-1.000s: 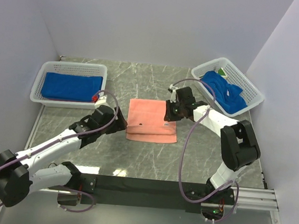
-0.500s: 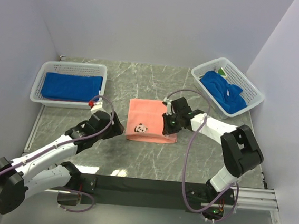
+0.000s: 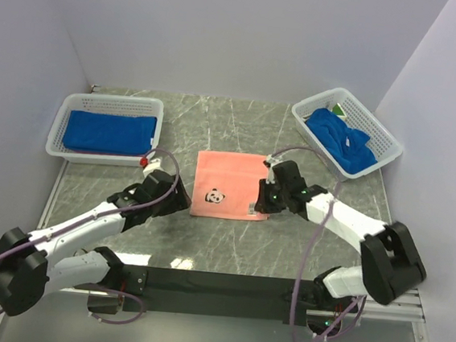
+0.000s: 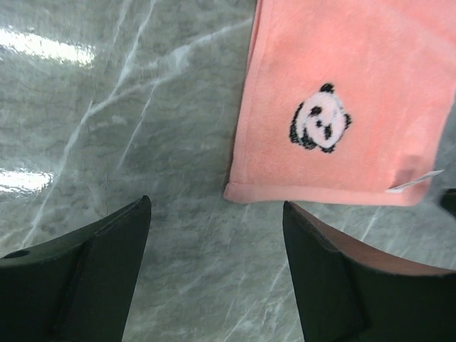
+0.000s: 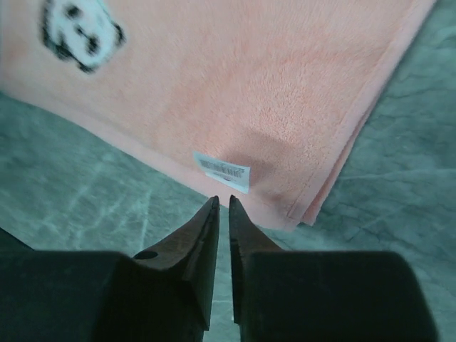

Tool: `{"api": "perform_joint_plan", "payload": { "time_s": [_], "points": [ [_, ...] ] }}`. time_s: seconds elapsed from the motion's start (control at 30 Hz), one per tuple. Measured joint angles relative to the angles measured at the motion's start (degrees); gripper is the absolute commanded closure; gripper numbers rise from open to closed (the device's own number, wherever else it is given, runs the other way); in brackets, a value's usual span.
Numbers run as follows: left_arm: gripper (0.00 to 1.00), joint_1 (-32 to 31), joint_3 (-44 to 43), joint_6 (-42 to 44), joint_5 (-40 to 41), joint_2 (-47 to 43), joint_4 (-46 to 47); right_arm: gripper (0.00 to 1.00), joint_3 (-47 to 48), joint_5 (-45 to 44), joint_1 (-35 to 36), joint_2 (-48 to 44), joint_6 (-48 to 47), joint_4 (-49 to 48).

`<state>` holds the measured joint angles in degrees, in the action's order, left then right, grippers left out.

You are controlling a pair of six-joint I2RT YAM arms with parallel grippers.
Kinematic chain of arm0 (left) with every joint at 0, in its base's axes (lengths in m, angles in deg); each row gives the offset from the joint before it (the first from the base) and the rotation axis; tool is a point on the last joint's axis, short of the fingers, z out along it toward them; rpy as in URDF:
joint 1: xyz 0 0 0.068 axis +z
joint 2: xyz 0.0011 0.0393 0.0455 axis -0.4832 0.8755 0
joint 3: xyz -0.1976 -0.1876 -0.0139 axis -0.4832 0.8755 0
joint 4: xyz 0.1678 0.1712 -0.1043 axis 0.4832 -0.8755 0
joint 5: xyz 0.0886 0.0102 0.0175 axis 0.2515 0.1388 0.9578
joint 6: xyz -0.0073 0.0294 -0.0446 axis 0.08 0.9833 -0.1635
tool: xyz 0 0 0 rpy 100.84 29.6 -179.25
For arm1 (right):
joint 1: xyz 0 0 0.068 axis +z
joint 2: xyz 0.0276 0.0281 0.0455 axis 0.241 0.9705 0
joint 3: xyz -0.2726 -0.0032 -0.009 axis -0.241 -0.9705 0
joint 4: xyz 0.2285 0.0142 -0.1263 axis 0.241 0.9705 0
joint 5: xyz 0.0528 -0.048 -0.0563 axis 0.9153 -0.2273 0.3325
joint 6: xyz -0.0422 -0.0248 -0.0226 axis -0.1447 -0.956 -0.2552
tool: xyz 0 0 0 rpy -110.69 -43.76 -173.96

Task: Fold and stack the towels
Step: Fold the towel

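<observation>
A salmon-pink towel [image 3: 227, 179] lies folded flat at the table's middle, a panda motif [image 3: 214, 195] on its near left corner. It also shows in the left wrist view [image 4: 342, 71] and the right wrist view [image 5: 235, 78], where a white label [image 5: 222, 171] sits near its edge. My left gripper [image 3: 180, 199] [image 4: 217, 206] stands wide open over bare table just left of the towel's near corner. My right gripper [image 3: 265, 200] [image 5: 222, 200] hangs at the towel's near right edge, its jaws a thin slit apart with nothing between them.
A white basket [image 3: 57, 145] at the back left holds a folded blue towel [image 3: 108, 132]. Another white basket [image 3: 381, 133] at the back right holds crumpled blue towels [image 3: 340, 141], with a bit of green [image 3: 339, 110] behind them. Walls close in on both sides.
The pink towel's upper layer has settled flat with the panda on top. My right gripper has let go and drawn back to the towel's near right edge. The left gripper shifted slightly.
</observation>
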<state>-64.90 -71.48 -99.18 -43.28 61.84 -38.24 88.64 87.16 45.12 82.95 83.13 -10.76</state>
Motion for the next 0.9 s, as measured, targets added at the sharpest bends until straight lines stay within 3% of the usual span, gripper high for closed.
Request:
{"api": "perform_joint_plan", "payload": {
  "time_s": [0.2, 0.4, 0.63, 0.77, 0.9],
  "points": [
    [0.28, -1.07, 0.00, -1.55, -0.66, 6.03, 2.38, 0.65, -4.13, -4.98, -0.48, -11.65, 5.68, -3.80],
    [0.32, -2.67, 0.04, -2.82, -1.36, 12.39, 6.47, 0.57, -11.85, -5.97, -2.32, -15.21, 12.57, -7.85],
    [0.44, -3.41, -0.31, -3.78, -1.01, 16.94, 11.96, 0.57, -18.34, -6.10, -3.32, -15.96, 18.64, -10.40],
    [0.57, -3.58, -0.79, -4.15, -0.83, 18.73, 13.62, 0.59, -19.69, -6.12, -3.58, -16.04, 21.24, -12.72],
    [0.61, -4.28, -0.98, -4.70, -0.57, 19.15, 13.51, 0.59, -20.44, -6.16, -3.58, -16.02, 23.12, -14.34]
  ]
}}
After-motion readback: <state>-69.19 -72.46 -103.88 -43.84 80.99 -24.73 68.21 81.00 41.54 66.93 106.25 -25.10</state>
